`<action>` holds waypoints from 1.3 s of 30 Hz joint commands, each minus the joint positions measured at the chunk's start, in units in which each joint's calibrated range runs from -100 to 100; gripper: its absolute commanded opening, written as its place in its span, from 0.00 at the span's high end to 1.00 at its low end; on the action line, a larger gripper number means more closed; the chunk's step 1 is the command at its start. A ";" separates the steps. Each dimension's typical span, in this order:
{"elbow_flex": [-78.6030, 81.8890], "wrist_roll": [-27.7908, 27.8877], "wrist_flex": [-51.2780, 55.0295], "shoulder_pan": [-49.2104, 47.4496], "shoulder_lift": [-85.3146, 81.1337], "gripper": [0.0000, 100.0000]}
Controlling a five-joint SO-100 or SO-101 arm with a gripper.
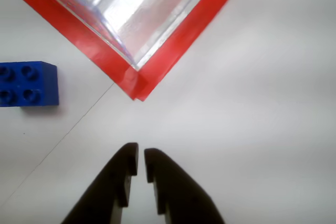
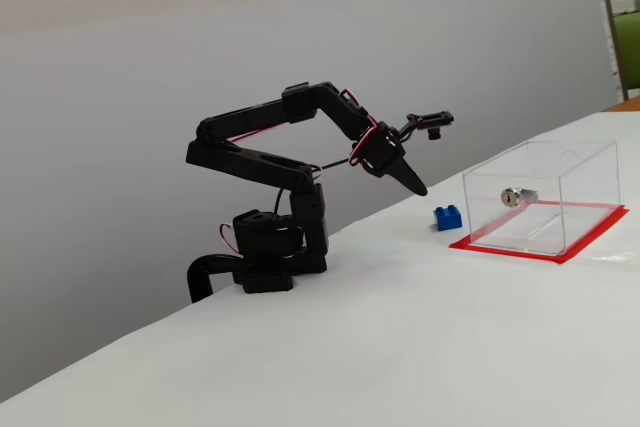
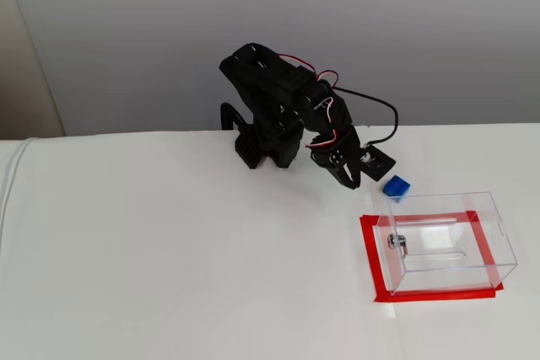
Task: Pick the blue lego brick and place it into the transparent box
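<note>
Gripper (image 1: pixel 140 163) nearest lens, jaws nearly closed, empty. Blue brick (image 1: pixel 27 84) up-left of fingertips, just beside box (image 1: pixel 137 76) corner, square-on in wrist view.

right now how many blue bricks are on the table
1. The brick lies on the table just outside the clear box, near its corner, left of that corner in the wrist view. The gripper hovers nearby, holding nothing. None seems hidden.

table (image 1: pixel 252 129): bare below claw (image 1: pixel 140 163) | transparent box (image 1: pixel 136 14) ahead (corner near)
</note>
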 commanded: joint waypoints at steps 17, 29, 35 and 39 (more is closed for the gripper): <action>-21.44 -9.18 2.39 -12.72 21.76 0.87; -34.37 -10.49 9.70 -19.74 37.55 0.72; -39.52 -12.16 9.70 -23.22 42.81 0.72; -42.33 -13.41 9.62 -24.85 45.78 0.72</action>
